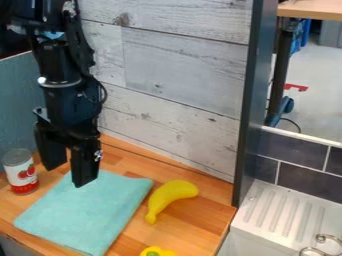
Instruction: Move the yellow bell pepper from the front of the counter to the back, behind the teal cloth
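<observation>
While the black claw [69, 176] hangs with its fingers spread and nothing between them, the turquoise cloth [85, 214] lies flat on the wooden worktop [190, 222] below, the claw towards its eleven o'clock edge. At the cloth's ten o'clock stands an upright can [21, 172] with a red-and-white label; its contents cannot be told. A yellow toy banana [172, 196] rests just off the cloth between two and three o'clock, and a yellow thing with a green centre [157, 251] sits at four. Further off, at three o'clock, is a white sink unit [284, 212] with ridges, a curled metal piece [322, 246] at its four o'clock.
</observation>
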Motion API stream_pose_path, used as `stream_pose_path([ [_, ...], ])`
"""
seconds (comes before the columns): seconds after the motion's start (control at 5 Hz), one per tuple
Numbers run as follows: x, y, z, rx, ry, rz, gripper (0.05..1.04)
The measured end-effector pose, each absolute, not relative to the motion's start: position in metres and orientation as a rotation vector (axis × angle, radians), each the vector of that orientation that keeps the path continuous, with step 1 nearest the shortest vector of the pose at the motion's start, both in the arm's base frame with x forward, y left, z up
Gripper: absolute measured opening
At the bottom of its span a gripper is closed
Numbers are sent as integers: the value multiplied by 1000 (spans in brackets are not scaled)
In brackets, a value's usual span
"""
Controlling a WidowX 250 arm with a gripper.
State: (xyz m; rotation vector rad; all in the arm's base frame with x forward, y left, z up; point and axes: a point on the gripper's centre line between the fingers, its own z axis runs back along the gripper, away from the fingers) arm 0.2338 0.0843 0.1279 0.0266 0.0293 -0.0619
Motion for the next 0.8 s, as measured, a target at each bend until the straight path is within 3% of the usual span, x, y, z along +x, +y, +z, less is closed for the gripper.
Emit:
stream_pose_path([
  [0.2, 232, 83, 122, 18, 52, -67, 1003],
  [0.8, 204, 22, 126, 35, 58, -347, 1003],
])
